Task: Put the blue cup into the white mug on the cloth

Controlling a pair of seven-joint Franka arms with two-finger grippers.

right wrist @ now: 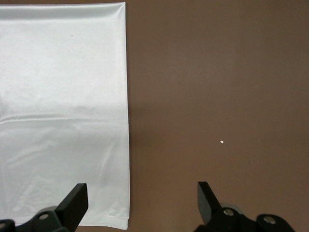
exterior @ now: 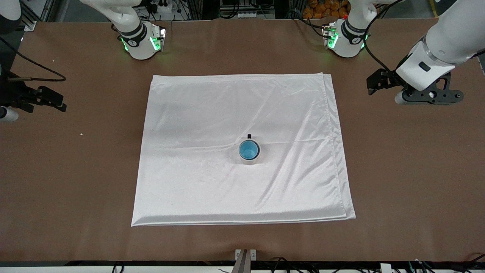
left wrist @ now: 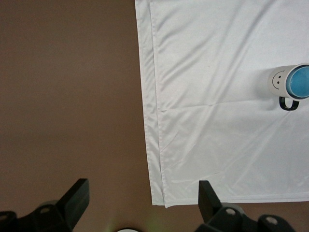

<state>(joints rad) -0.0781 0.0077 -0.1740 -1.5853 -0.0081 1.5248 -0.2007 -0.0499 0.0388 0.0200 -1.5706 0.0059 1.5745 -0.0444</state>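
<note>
The blue cup [exterior: 249, 150] sits upright inside the white mug [exterior: 258, 157], whose black handle points toward the robots' bases. The mug stands on the white cloth [exterior: 212, 113], a little toward the left arm's end. The left wrist view shows the mug's side [left wrist: 276, 81] with a smiley face, the cup [left wrist: 299, 82] in it, and the cloth [left wrist: 217, 111]. My left gripper [exterior: 375, 84] [left wrist: 143, 193] is open and empty over bare table off a cloth corner. My right gripper [exterior: 53, 99] [right wrist: 142, 195] is open and empty over bare table off the cloth's edge [right wrist: 63, 96] at the right arm's end.
The brown table [exterior: 416, 170] surrounds the cloth. A small white crumb [exterior: 81, 134] [right wrist: 221, 142] lies on the table toward the right arm's end. A metal bracket [exterior: 245, 254] sits at the table edge nearest the front camera.
</note>
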